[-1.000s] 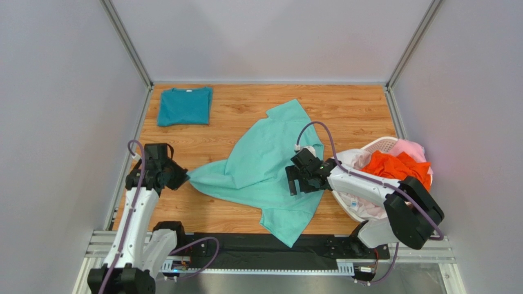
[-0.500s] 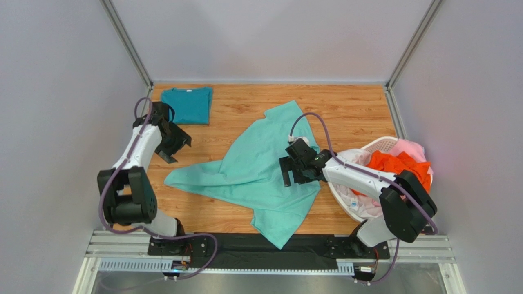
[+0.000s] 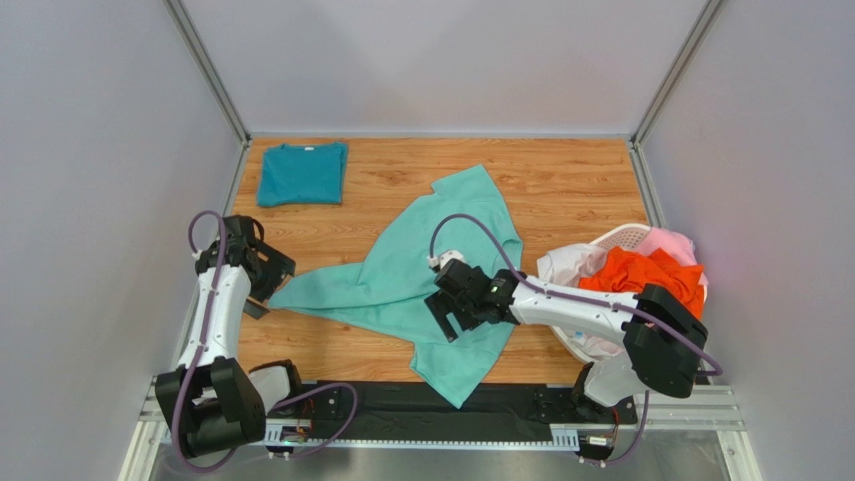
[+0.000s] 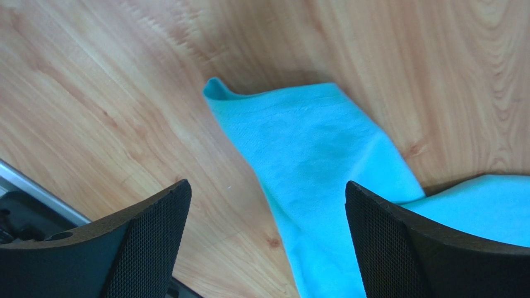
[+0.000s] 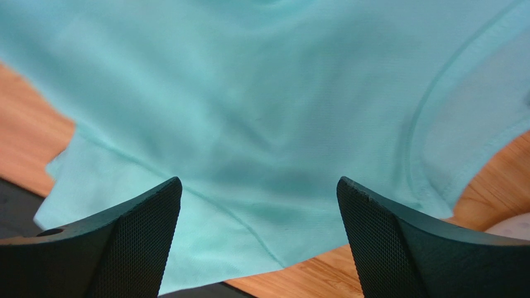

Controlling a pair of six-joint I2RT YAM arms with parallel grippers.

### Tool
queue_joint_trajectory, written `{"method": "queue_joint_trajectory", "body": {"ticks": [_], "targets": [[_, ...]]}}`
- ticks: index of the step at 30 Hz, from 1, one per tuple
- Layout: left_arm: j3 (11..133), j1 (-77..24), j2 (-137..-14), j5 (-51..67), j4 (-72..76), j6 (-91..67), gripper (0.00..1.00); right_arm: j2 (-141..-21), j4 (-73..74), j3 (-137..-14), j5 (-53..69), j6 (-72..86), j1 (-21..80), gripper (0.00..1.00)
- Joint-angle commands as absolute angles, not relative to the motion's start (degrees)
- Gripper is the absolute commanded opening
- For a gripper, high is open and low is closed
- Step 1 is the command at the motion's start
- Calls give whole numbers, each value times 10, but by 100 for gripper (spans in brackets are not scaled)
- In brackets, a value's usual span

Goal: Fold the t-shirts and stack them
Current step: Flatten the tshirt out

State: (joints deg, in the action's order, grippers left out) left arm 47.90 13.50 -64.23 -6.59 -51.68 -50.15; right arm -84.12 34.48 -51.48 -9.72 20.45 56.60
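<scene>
A basket (image 3: pixel 627 237) right of the spread mint shirt (image 3: pixel 421 271) half hides three more: orange (image 3: pixel 647 273), pink (image 3: pixel 674 244), white (image 3: pixel 570 263). One folded teal shirt (image 3: pixel 301 172) lies beyond its left side. Both jaws are spread: left gripper (image 4: pixel 264 192) above its left tip, right gripper (image 5: pixel 258 183) above the base of its near sleeve.

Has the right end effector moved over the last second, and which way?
Yes. The right end effector has shifted left across the mint t-shirt, farther from the white laundry basket and a little toward the table's near edge.
</scene>
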Motion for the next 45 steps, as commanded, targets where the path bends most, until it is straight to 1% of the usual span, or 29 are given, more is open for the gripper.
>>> {"method": "queue_joint_trajectory", "body": {"ticks": [1,2,8,14,17,18,19,20,21,23,24,28,29,30,32,34,35,37,38,41,45], "targets": [[459,138,-618,-69,-521,-514,100,-831,362,-548,-119,177,651,96],[457,138,-614,-63,-525,-514,100,-835,365,-550,-116,178,691,96],[430,138,-585,-41,-522,-512,100,-887,369,-562,-103,199,814,95],[413,138,-572,-29,-520,-505,100,-936,396,-564,-83,230,857,93],[404,138,-564,-16,-512,-505,100,-950,401,-560,-83,243,857,90],[403,138,-563,-14,-512,-505,100,-954,400,-558,-80,247,856,84],[403,138,-561,-12,-511,-505,100,-957,399,-558,-82,251,853,81],[403,138,-560,-11,-510,-504,100,-961,399,-556,-82,257,842,77],[403,138,-558,-9,-511,-503,100,-965,400,-554,-82,263,835,64],[403,138,-561,-8,-510,-502,100,-962,401,-548,-98,268,804,47],[403,138,-562,-7,-509,-502,100,-958,403,-543,-101,263,794,34],[403,139,-573,-4,-501,-501,100,-949,402,-539,-114,245,717,13],[401,138,-577,10,-497,-502,100,-950,399,-541,-116,243,673,8],[400,138,-580,17,-491,-499,100,-954,391,-545,-124,238,649,1],[399,138,-589,27,-484,-498,100,-962,384,-569,-131,228,585,0],[402,138,-595,34,-483,-492,100,-984,374,-591,-143,224,542,0],[403,139,-598,38,-483,-490,100,-994,374,-613,-140,222,495,0],[397,138,-602,50,-482,-483,100,-1012,364,-634,-132,219,451,0],[394,138,-601,53,-482,-482,100,-1033,361,-658,-127,214,413,0],[375,139,-592,59,-482,-476,100,-1077,359,-706,-100,212,351,0],[338,137,-556,92,-485,-466,100,-1108,361,-750,-82,184,331,0]]}}
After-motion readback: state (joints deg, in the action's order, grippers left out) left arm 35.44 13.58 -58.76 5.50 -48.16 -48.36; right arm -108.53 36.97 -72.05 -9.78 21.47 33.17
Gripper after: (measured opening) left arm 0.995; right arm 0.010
